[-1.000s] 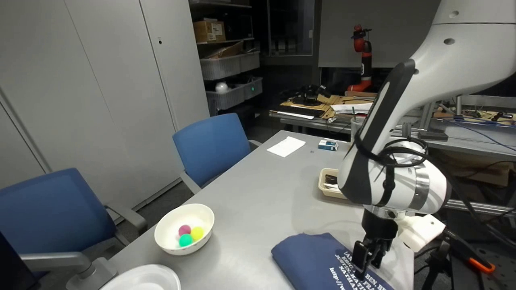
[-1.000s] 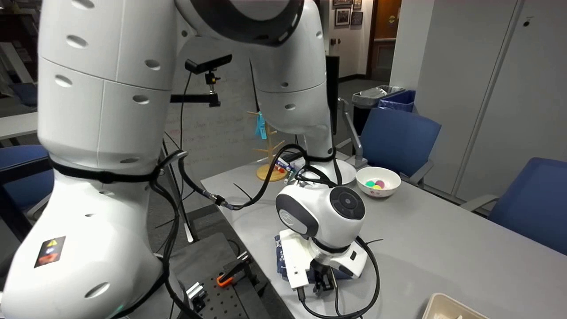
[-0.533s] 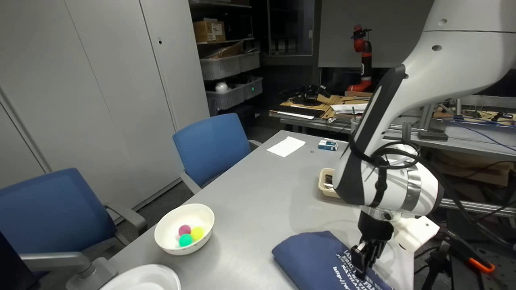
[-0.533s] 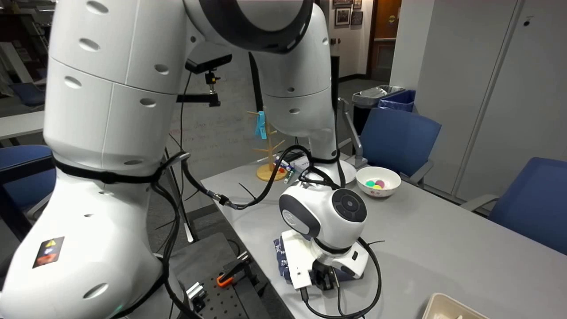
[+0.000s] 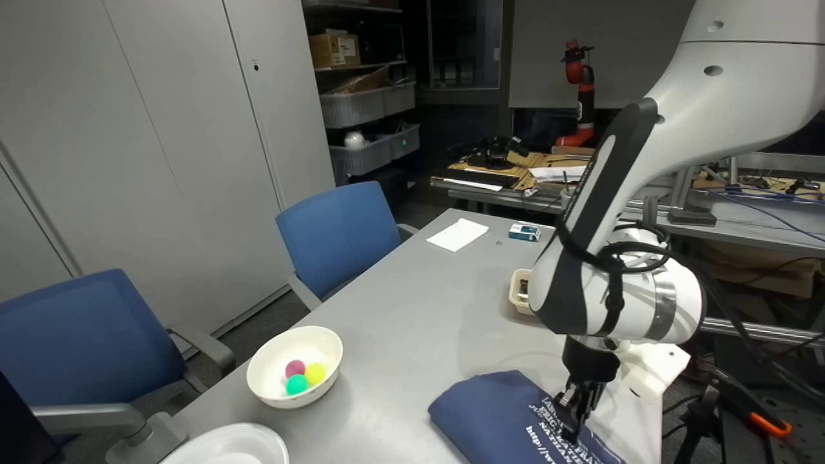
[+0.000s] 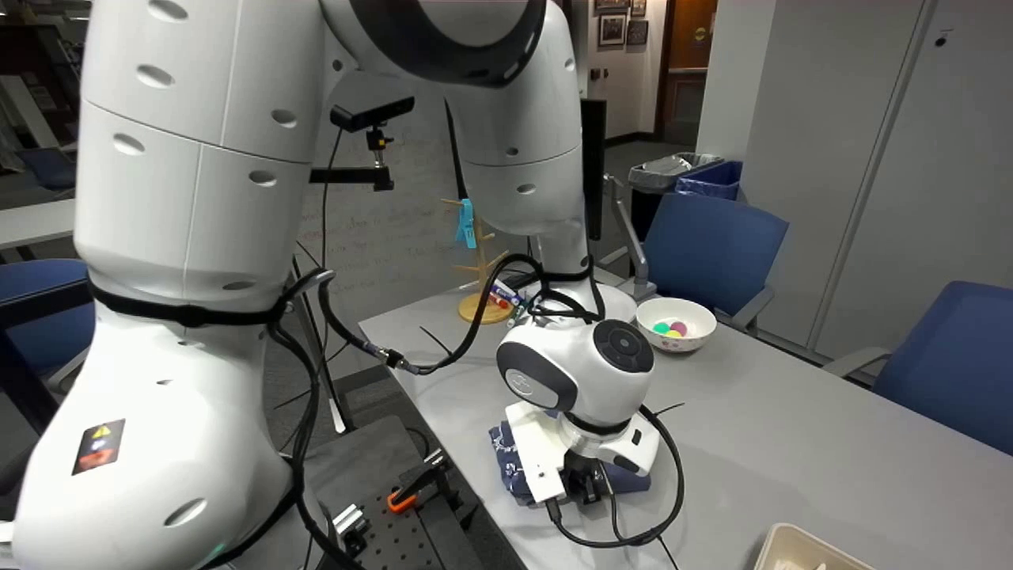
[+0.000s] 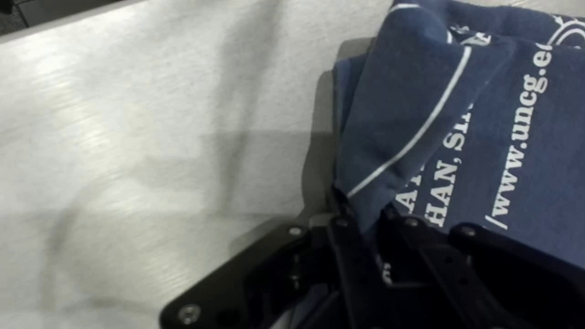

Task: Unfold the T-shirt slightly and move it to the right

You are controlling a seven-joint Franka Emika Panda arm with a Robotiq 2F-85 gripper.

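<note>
The navy T-shirt [image 5: 480, 412] lies folded near the table's right edge in an exterior view, its white lettering facing up. Beneath the arm, only parts of the T-shirt [image 6: 506, 459] show in an exterior view. My gripper [image 5: 572, 426] points down onto the lettered part. Seen from the wrist, a raised fold of the T-shirt [image 7: 411, 105] with a white printed line runs in between the fingers, and the gripper [image 7: 365, 205] is drawn together around it. The dark fingers hide the lower end of that fold.
A white bowl [image 5: 264, 370] with three coloured balls and a white plate [image 5: 225, 444] stand left of the shirt. Farther back are a tan tray [image 5: 519, 303], a white paper [image 5: 457, 234] and a small box [image 5: 524, 232]. A wooden stand [image 6: 484, 309] with markers sits at the table's end.
The fingers have come together on the cloth. Gripper and T-shirt have shifted slightly left in an exterior view, and the shirt's near part has moved a little with the fingers.
</note>
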